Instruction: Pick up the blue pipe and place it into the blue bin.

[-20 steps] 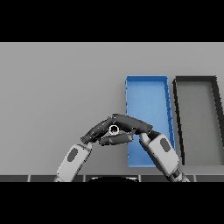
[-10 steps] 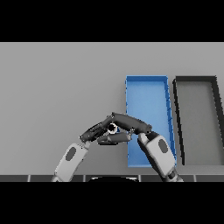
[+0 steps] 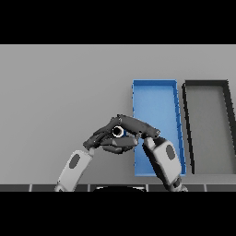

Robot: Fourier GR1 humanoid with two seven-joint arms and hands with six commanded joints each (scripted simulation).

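While both hands meet low in the middle, the right hand [image 3: 133, 129] curls around the pipe [image 3: 118, 132]. If that hold slips, the pipe drops beside the blue bin [image 3: 154, 84], not inside. The left hand's [image 3: 99, 138] fingers can be seen.

Blue pipe [image 3: 118, 132] mostly hidden btwn both hands, only round end shows; blue bin [image 3: 156, 92] near-left part covered by right arm.
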